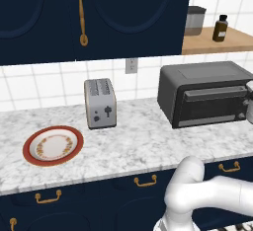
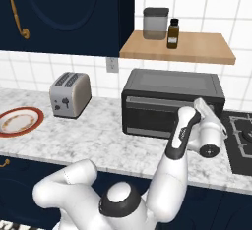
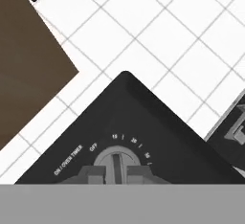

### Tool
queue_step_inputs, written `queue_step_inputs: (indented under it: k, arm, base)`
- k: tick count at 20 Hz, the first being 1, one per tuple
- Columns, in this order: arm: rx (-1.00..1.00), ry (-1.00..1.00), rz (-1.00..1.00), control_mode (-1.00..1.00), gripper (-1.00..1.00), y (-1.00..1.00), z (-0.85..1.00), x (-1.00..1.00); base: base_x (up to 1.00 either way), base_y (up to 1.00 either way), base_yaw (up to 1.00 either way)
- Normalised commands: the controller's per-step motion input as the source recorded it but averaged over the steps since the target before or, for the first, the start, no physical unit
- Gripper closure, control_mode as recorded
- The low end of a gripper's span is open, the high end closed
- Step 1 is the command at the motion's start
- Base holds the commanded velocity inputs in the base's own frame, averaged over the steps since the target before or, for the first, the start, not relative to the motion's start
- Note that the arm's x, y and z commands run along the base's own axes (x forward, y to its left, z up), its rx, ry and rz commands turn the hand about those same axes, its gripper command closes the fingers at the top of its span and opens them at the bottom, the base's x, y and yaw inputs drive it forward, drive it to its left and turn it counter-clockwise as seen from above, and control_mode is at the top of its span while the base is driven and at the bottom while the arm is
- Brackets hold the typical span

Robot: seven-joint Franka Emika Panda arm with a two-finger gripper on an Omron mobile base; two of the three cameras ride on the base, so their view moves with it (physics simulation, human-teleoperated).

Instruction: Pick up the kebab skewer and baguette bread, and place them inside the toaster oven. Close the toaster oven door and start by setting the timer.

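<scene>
Straight ahead of the gripper (image 3: 115,176), the oven (image 2: 172,101) timer knob (image 3: 115,163) sits between its fingertips, the jaws narrow about it; whether they grip cannot be told. Door (image 1: 210,102) closed. Left of the hand, well apart, toaster (image 1: 100,102) and plate (image 1: 53,145).

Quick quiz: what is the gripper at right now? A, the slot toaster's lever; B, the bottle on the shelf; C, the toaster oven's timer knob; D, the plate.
C: the hand view shows the gripper at the timer knob on the toaster oven, whose door is shut.
</scene>
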Motion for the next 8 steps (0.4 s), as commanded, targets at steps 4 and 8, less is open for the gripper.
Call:
queue_step_inputs:
  k: [4,8]
  arm:
    - [0.38,-0.01,-0.06,-1.0,1.0,0.05,0.21,0.24]
    - [0.38,0.0,-0.06,-1.0,1.0,0.0,0.19,0.23]
  base:
    - [0.0,0.0,0.0]
    - [0.0,0.0,0.0]
